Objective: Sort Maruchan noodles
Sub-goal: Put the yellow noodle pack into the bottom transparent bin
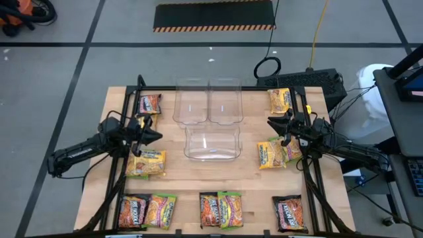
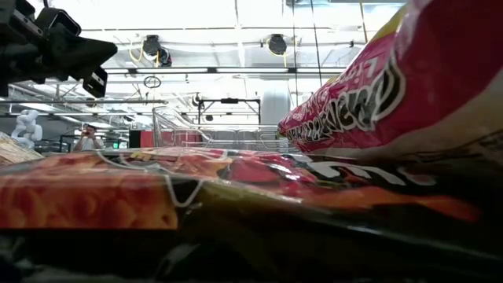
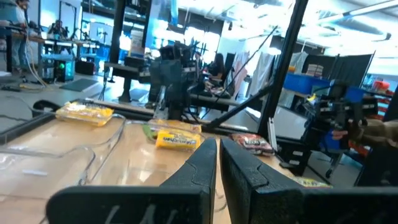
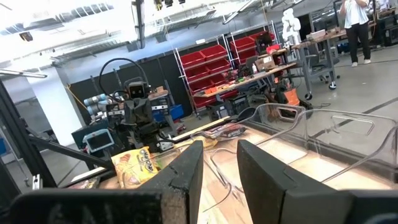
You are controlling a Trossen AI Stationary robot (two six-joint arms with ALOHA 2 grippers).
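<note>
While both dark arms hang above the light wooden desk (image 1: 251, 178), the left hand (image 1: 157, 135) hovers near the desk's left side with its fingers (image 3: 202, 168) almost together and nothing between them. The right hand (image 1: 269, 122) hovers on the right side, its fingers (image 4: 186, 168) apart and empty. The small flat plastic noodle packets (image 1: 147, 163), in yellow, orange-red, lime-green and dark brown, lie scattered along the left, right and near edges. Three clear plastic bins (image 1: 210, 142) sit clustered at the middle.
</note>
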